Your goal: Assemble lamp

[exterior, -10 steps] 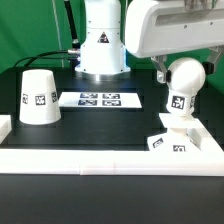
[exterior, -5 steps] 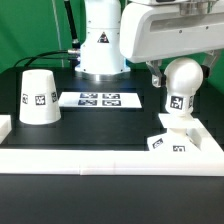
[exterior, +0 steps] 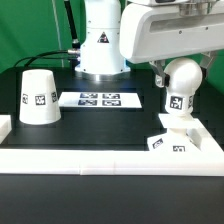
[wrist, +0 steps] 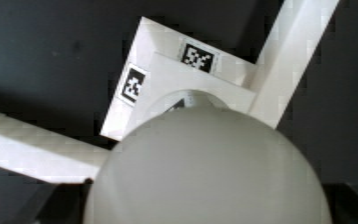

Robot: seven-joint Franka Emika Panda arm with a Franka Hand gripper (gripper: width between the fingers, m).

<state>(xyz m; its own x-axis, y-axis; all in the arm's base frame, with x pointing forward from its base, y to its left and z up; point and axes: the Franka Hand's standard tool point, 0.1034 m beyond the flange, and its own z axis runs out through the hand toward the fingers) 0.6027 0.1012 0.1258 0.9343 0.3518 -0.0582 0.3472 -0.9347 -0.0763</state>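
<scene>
The white bulb (exterior: 181, 84) stands upright on the flat square base (exterior: 172, 140) at the exterior view's right, its tag facing the camera. My gripper (exterior: 183, 70) reaches down from above, with its fingers on either side of the bulb's round head, shut on it. In the wrist view the bulb head (wrist: 202, 170) fills the foreground between the black fingertips. The tagged base (wrist: 179, 72) lies beyond it. The cone shade (exterior: 38, 97) stands alone, wide end down, at the exterior view's left.
The marker board (exterior: 98, 99) lies flat between the shade and the bulb. A white raised rail (exterior: 110, 158) runs along the front edge and turns up at the left (exterior: 4, 128). The arm's white base (exterior: 100, 45) stands behind.
My gripper has shifted a little to the exterior view's left and lower around the bulb head. The bulb head leans slightly left with it. The shade and the base have not moved.
</scene>
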